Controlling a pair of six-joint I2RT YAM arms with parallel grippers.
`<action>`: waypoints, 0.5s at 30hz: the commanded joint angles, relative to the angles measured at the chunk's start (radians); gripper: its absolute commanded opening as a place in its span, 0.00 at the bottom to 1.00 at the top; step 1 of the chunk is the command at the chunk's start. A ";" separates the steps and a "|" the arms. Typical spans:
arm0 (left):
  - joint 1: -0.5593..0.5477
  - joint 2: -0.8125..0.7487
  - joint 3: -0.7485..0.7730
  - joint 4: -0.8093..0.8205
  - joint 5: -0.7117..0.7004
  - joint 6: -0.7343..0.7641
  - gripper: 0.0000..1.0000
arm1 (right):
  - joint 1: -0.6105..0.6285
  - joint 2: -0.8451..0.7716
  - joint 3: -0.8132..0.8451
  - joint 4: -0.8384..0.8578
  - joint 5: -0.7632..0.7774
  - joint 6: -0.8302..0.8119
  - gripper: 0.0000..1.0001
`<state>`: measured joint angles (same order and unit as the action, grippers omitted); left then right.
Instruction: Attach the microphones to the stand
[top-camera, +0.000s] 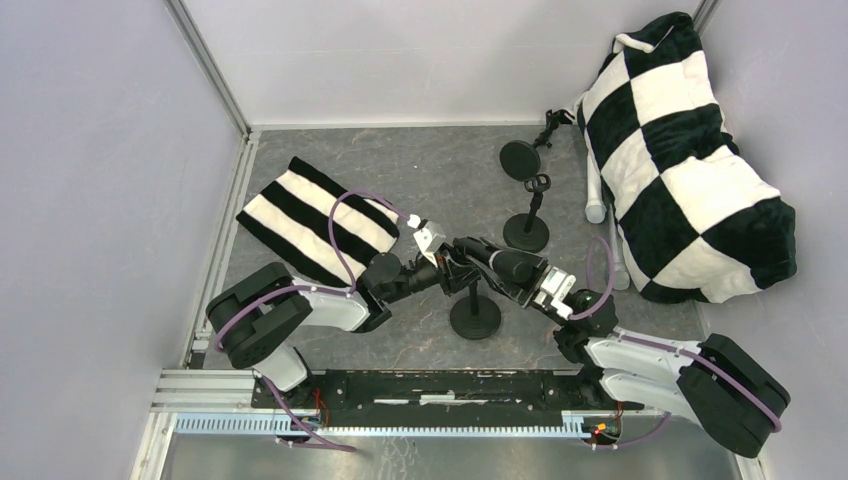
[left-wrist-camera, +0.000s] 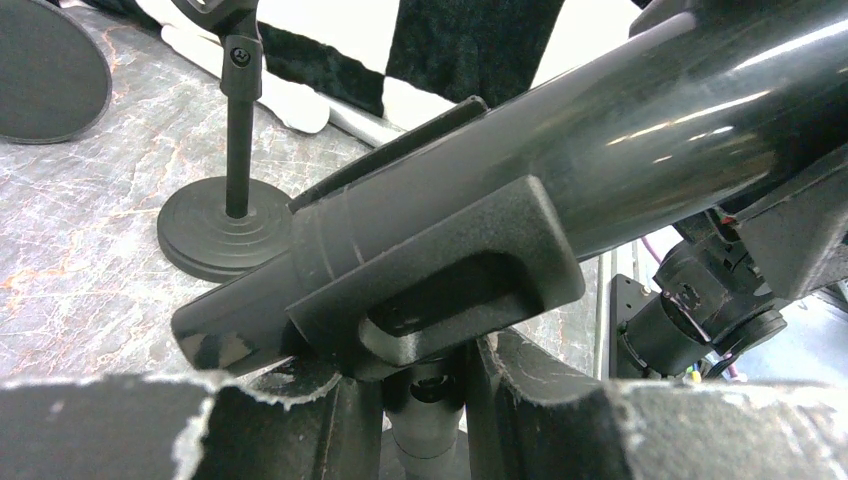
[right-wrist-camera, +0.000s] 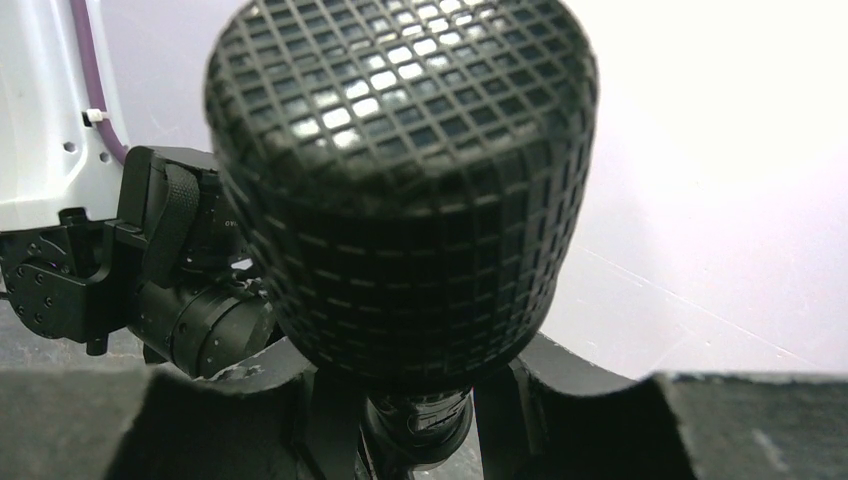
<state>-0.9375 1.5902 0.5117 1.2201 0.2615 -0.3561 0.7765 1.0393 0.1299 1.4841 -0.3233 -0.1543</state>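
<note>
A black microphone (top-camera: 503, 264) with a mesh head (right-wrist-camera: 400, 180) lies tilted in the clip (left-wrist-camera: 440, 280) of the near stand (top-camera: 475, 316). My right gripper (top-camera: 548, 290) is shut on its neck just below the head, also in the right wrist view (right-wrist-camera: 415, 405). My left gripper (top-camera: 447, 262) is shut on the stand's stem under the clip, also in the left wrist view (left-wrist-camera: 425, 380). The black microphone body (left-wrist-camera: 620, 140) crosses that view. Two pale microphones (top-camera: 596, 190) (top-camera: 619, 262) lie against the checkered pillow.
A second stand (top-camera: 527, 230) with an empty clip stands behind the near one, and it also shows in the left wrist view (left-wrist-camera: 238, 130). A third stand (top-camera: 520, 160) lies tipped at the back. A checkered pillow (top-camera: 690, 150) fills the right; a striped cloth (top-camera: 315, 220) lies at the left.
</note>
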 joint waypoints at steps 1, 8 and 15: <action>-0.050 -0.005 0.001 -0.080 0.158 0.028 0.02 | -0.002 0.145 -0.087 -0.389 -0.037 0.051 0.00; -0.050 -0.005 0.002 -0.082 0.162 0.028 0.02 | -0.007 0.176 -0.084 -0.380 -0.043 0.055 0.00; -0.050 -0.006 0.005 -0.082 0.168 0.029 0.02 | -0.010 0.204 -0.078 -0.378 -0.049 0.056 0.00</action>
<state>-0.9264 1.5871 0.5117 1.2121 0.2577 -0.3668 0.7696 1.0889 0.1452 1.4895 -0.3256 -0.1539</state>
